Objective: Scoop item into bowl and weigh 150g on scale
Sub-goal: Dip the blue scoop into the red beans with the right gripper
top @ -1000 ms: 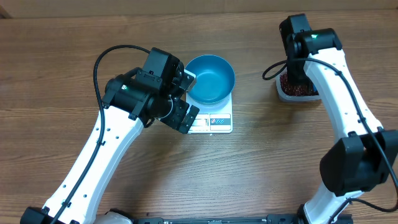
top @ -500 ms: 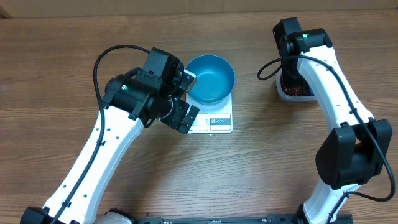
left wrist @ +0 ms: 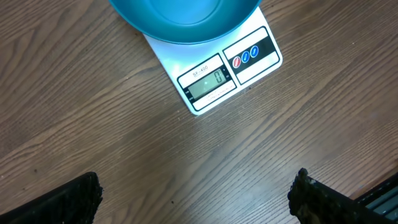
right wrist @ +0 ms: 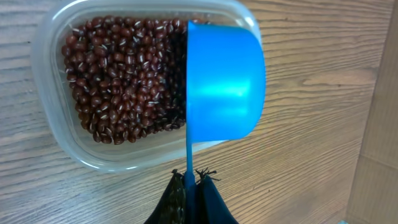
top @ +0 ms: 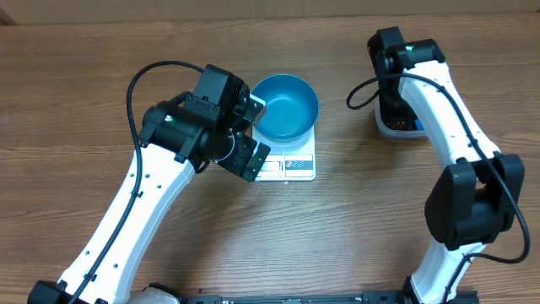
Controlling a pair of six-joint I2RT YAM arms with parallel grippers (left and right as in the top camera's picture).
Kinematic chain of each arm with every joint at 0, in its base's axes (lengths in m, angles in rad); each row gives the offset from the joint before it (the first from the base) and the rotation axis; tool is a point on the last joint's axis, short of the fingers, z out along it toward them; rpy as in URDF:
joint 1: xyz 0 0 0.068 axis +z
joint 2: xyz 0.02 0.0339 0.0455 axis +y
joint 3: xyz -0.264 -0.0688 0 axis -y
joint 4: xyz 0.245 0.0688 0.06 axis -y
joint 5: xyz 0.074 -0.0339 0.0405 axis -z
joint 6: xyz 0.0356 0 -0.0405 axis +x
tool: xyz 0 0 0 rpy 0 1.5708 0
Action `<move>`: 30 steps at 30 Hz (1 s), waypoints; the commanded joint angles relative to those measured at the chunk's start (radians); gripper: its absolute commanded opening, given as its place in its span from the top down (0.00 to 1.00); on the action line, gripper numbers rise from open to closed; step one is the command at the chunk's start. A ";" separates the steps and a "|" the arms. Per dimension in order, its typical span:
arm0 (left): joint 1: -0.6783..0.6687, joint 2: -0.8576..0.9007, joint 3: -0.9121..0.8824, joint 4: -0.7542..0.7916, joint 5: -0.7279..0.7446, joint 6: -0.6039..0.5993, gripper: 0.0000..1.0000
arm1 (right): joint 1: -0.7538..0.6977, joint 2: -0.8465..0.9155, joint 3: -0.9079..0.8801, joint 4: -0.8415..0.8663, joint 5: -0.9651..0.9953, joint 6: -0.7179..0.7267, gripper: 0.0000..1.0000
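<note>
Over the tub (right wrist: 112, 157), the right hand (right wrist: 189, 182) pinches a scoop (right wrist: 224, 81) hiding some beans (right wrist: 124, 74); the left hand (left wrist: 194, 199) gapes, empty.

1. From my left wrist the bowl (left wrist: 186, 18) is cut off by the top edge, and it covers the far part of the scale (left wrist: 214, 81).
2. The marks on the scale's buttons are too small to read.
3. My left fingers (left wrist: 65, 202) show only as dark tips in the bottom corners.
4. From my right wrist the scoop (right wrist: 224, 84) shows only its outside; I cannot tell what lies in it.
5. It covers one end of the tub (right wrist: 50, 81) and some beans (right wrist: 124, 74).
6. My right fingers (right wrist: 211, 202) are cut by the bottom edge.
7. From overhead, my right arm (top: 447, 110) hides most of the tub; my left arm (top: 160, 177) hides a corner of the scale.
</note>
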 commanded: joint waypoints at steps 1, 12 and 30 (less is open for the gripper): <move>-0.007 0.005 0.004 0.003 -0.007 -0.003 0.00 | -0.007 0.039 0.016 -0.002 -0.024 -0.005 0.96; -0.007 0.005 0.004 0.003 -0.007 -0.003 0.00 | -0.007 0.039 0.016 -0.016 -0.261 -0.102 0.96; -0.007 0.005 0.004 0.003 -0.007 -0.003 0.00 | -0.037 0.039 0.018 -0.008 -0.472 -0.135 0.96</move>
